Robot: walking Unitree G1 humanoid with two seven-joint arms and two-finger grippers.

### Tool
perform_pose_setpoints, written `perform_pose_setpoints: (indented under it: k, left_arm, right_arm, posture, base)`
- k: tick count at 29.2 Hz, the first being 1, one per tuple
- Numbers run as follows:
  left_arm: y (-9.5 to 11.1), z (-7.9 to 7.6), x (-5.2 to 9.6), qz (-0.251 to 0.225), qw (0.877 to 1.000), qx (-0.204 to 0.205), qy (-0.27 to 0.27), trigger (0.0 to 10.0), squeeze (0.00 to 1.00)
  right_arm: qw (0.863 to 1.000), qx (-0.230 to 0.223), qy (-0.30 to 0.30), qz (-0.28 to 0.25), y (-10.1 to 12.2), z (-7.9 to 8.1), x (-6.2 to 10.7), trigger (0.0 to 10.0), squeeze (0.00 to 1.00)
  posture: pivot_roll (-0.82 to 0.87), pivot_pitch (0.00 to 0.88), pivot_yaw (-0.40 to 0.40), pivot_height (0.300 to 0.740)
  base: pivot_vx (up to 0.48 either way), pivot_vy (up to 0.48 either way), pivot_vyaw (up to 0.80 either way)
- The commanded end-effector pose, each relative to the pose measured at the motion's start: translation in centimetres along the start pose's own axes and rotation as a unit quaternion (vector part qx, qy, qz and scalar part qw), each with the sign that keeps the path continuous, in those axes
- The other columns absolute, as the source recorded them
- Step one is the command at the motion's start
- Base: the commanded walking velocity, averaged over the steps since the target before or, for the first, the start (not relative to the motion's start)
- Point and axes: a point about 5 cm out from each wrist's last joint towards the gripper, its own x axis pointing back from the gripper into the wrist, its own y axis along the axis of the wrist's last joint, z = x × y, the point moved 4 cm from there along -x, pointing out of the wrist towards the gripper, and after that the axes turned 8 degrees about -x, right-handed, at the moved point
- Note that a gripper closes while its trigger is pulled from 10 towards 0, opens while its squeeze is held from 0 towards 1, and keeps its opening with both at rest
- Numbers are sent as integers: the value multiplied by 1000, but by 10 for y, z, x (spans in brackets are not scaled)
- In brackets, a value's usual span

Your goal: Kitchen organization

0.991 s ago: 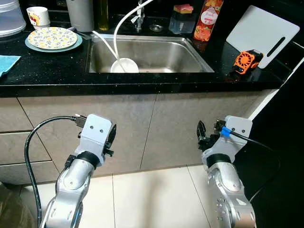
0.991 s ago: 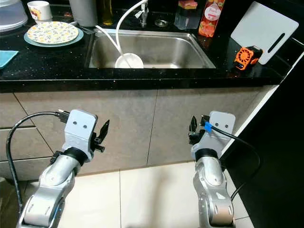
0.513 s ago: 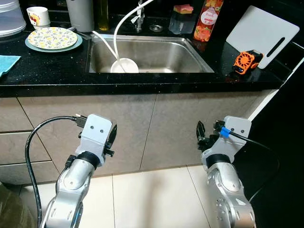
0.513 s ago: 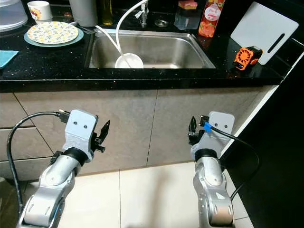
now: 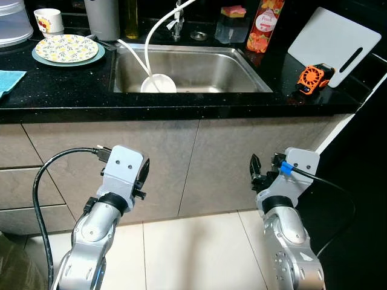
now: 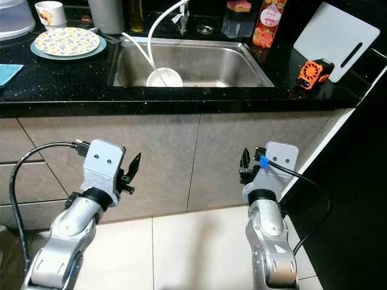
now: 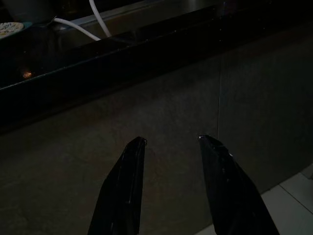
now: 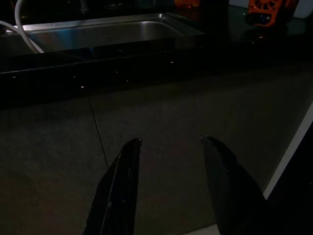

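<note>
Left gripper (image 7: pixel 170 142) at seven o'clock and right gripper (image 8: pixel 168 142) at five hang low, fingers spread, holding nothing. White bowl (image 5: pixel 158 83) sits in the sink (image 5: pixel 242 59) at twelve — lift both arms slowly, clear the counter (image 5: pixel 60 90) edge.

A white bowl (image 5: pixel 159 83) sits in the steel sink (image 5: pixel 242 63) at twelve o'clock; a floral plate (image 5: pixel 66 48) rests on the counter (image 5: pixel 60 90) at ten.
</note>
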Motion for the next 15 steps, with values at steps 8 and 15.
perform_pose_setpoints:
  k: [8,15]
  left_arm:
    - [-1,-3,-1,4,1000,-3,-10,10000,0]
    - [0,-3,-2,2,1000,-1,-11,10000,0]
  right_arm:
    - [1000,-2,-5,1,-2,-3,-1,10000,0]
    - [1000,-2,-8,-1,-1,-4,-1,10000,0]
  posture:
    - [155,51,-78,740]
    - [148,57,-77,740]
  base:
    - [0,0,0]
    - [0,0,0]
